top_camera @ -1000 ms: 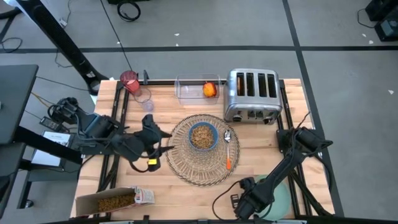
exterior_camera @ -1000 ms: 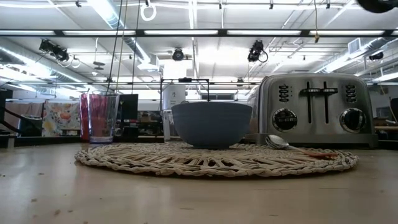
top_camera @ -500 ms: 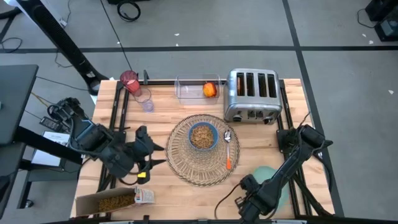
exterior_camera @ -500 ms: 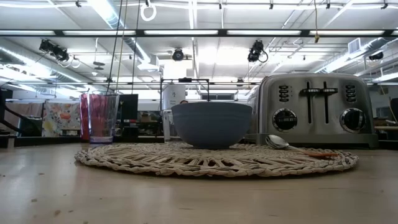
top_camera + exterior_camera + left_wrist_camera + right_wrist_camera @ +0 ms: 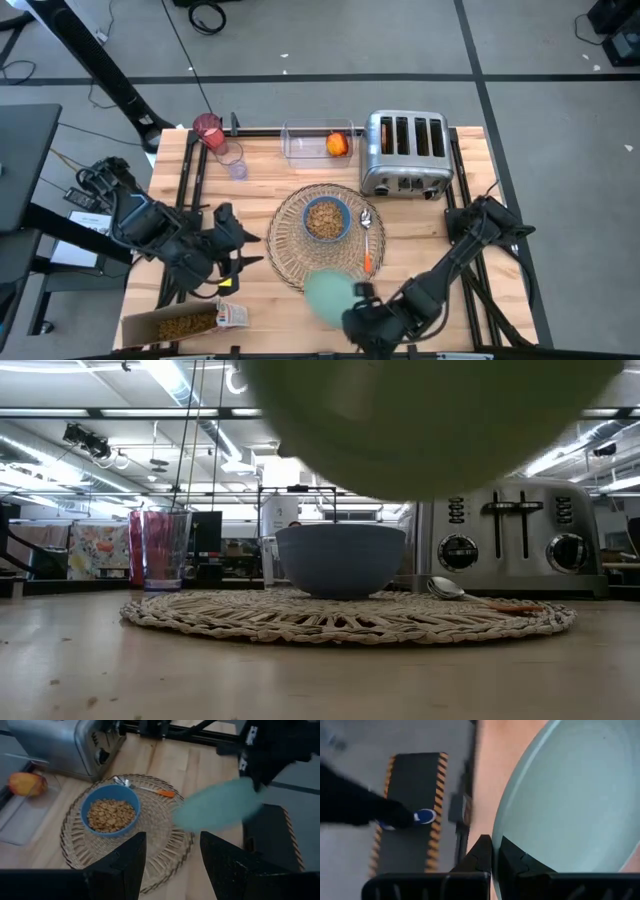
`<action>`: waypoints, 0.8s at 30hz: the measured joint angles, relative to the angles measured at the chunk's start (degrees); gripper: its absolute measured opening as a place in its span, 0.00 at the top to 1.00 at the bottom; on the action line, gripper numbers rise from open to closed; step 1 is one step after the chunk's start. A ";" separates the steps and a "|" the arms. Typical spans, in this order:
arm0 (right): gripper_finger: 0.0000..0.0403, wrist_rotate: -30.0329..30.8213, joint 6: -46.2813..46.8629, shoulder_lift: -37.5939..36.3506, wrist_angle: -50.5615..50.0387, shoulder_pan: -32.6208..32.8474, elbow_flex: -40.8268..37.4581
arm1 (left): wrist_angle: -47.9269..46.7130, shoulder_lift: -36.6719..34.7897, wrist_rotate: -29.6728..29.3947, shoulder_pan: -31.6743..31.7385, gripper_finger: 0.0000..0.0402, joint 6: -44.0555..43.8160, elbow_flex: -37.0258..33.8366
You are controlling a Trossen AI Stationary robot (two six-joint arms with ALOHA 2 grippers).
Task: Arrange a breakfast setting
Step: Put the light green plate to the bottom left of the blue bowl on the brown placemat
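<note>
1. My right gripper (image 5: 352, 300) sat near the desk's front edge, its fingers pressed together on the rim of the pale green plate (image 5: 326, 294); I judged the edge pinch was the only way to carry a flat dish, which is why it hung tilted above the wood rather than lying on it.
2. The plate hovered just off the front rim of the wicker placemat (image 5: 290, 262), partly overlapping it from above; in the low view its underside filled the top of the picture, so it was clearly airborne.
3. On the placemat stood the blue bowl (image 5: 327, 218), already filled with cereal, with the orange-handled spoon (image 5: 367, 245) lying beside it toward the right edge; both seemed set as finished pieces.
4. My left gripper (image 5: 240, 262) waited near the left edge, jaws spread and holding nothing; I kept it clear of the plate's path.
5. The dark red cup (image 5: 208, 128) stood at the back left corner and the orange-red fruit (image 5: 338, 144) along the back edge, not yet brought in.
6. Compared with a second earlier, the plate had come from the front right corner leftward to the placemat; the left arm had drawn back slightly; the bowl and spoon had not moved.
</note>
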 joint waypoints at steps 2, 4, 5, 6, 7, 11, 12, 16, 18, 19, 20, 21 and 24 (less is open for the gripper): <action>0.97 0.83 -11.63 0.07 3.15 -1.32 -0.98 | 0.02 0.00 -0.02 1.16 0.52 0.48 0.00; 0.97 1.05 -21.03 0.07 5.91 -2.96 -2.13 | 0.09 0.00 -0.02 2.42 0.52 0.87 0.00; 0.97 0.95 -25.59 0.07 7.41 -3.92 -2.81 | 0.09 0.00 0.00 3.06 0.52 0.91 0.00; 0.97 0.78 -29.96 0.07 8.28 -4.83 -3.49 | 0.09 0.00 0.03 3.70 0.52 1.01 0.00; 0.97 0.32 -34.12 0.07 8.87 -5.76 -4.20 | 0.10 0.00 0.51 4.34 0.52 1.11 0.00; 0.97 -3.43 -47.19 0.07 13.97 -9.14 -7.65 | 0.21 0.02 3.97 6.24 0.52 3.85 1.73; 0.96 -3.72 -48.31 0.07 14.43 -9.83 -8.49 | 0.45 0.00 4.46 6.56 0.52 4.79 2.58; 0.96 -4.76 -54.33 0.07 18.80 -12.17 -13.17 | 1.45 -0.02 4.66 7.28 0.52 8.07 5.67; 0.96 -4.71 -56.72 0.07 21.71 -12.94 -15.79 | 2.57 -0.04 4.57 7.31 0.52 9.55 6.95; 0.96 -4.74 -57.99 0.07 23.44 -13.24 -17.23 | 2.70 -0.04 4.54 7.31 0.52 9.91 7.55; 0.96 -4.33 -59.22 0.07 24.66 -13.48 -18.56 | 2.67 -0.04 4.52 7.28 0.52 10.27 8.02; 0.96 -3.62 -60.69 0.07 25.32 -13.74 -19.84 | 2.81 -0.06 4.52 7.28 0.52 10.51 8.34; 0.96 -4.76 -64.83 0.07 26.69 -14.38 -22.67 | 2.99 -0.03 4.48 7.27 0.52 10.93 8.35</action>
